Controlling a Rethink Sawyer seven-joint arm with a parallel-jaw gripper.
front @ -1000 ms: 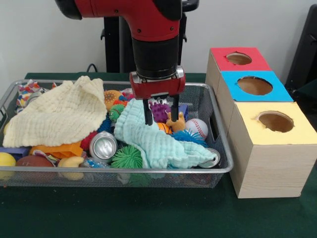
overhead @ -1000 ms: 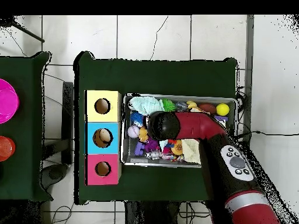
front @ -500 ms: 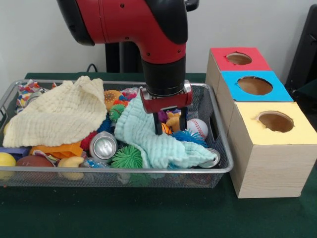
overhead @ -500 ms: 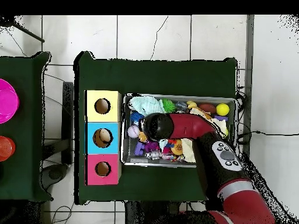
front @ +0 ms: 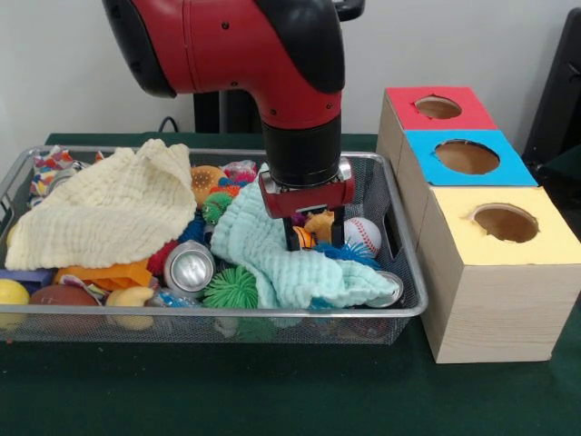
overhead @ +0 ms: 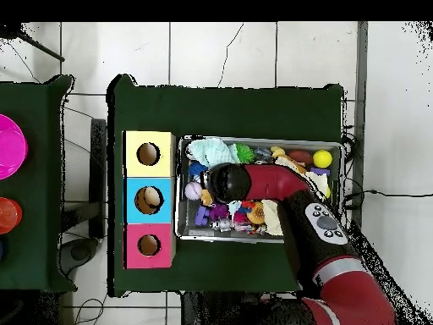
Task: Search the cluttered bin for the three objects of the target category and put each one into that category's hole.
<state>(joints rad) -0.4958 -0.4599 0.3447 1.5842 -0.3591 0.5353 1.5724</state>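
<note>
My gripper [front: 314, 238] is down in the wire bin [front: 272, 312], open. Its two black fingers [front: 292, 238] straddle a small tan toy and an orange ball. A white baseball [front: 364, 233] lies just right of the fingers. A mint cloth [front: 277, 259] spreads under and in front of them, with a blue spiky ball [front: 352, 252] at its right edge. Three boxes with holes stand right of the bin: red [front: 438, 107], blue [front: 467, 157], yellow [front: 505, 222]. In the overhead view the arm's wrist [overhead: 227, 182] hides the gripper; the baseball [overhead: 194, 191] shows beside it.
A yellow cloth [front: 109, 213] covers the bin's left half. A silver can [front: 189, 268], a green spiky ball [front: 231, 288], a yellow ball [front: 11, 292] and several other toys fill the front. Another can [front: 392, 289] pokes out from under the mint cloth.
The gripper has dropped deeper into the bin and shifted right, toward the baseball. Its fingers now reach down around the tan toy instead of hanging above the mint cloth.
</note>
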